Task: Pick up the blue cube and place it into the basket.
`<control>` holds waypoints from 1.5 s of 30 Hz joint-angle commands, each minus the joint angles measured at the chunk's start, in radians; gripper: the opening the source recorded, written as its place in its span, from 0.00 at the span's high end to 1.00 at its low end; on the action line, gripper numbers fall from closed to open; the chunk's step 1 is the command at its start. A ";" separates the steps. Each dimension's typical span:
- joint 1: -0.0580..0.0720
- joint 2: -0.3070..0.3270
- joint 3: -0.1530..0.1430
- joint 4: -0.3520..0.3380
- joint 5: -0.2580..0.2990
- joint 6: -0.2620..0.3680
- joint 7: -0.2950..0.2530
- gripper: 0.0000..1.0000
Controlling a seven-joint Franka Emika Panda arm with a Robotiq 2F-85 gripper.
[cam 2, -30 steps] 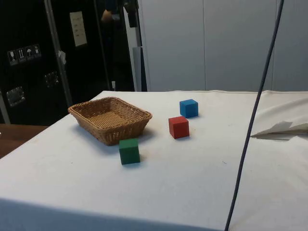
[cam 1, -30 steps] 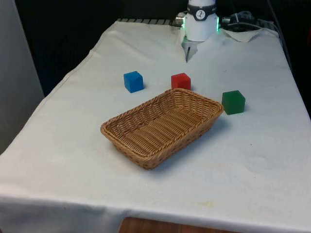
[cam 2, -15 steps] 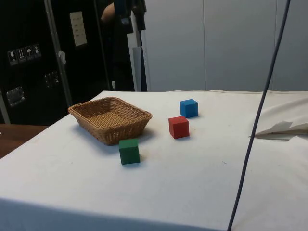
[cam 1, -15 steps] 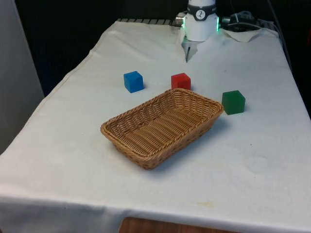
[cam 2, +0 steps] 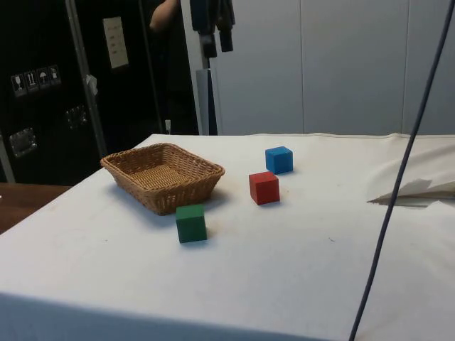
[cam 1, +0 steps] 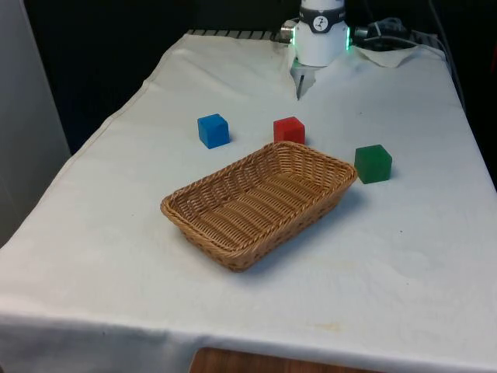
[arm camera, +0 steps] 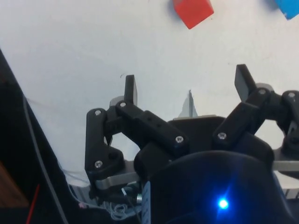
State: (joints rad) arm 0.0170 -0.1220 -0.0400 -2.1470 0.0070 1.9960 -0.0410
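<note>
The gripper (arm camera: 187, 86) is seen high above the worktop (cam 1: 404, 256), its jaws spread wide with nothing between them. The blue cube (cam 1: 213, 130) rests on the cloth, apart from the wicker basket (cam 1: 256, 203) and towards the front view's left of the red cube (cam 1: 289, 130). A green cube (cam 1: 373, 163) stands just beside the basket's other end.

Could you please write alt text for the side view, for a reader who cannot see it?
A blue cube, a red cube and a green cube sit apart on a white cloth-covered table beside an empty wicker basket. The open black claw hangs high above the table's far edge, holding nothing.
</note>
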 commanded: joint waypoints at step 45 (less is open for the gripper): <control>-0.017 -0.107 -0.169 -0.318 -0.060 0.292 -0.208 0.00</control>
State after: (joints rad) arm 0.0040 -0.2330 -0.2050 -2.4560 -0.0380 2.2640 -0.2450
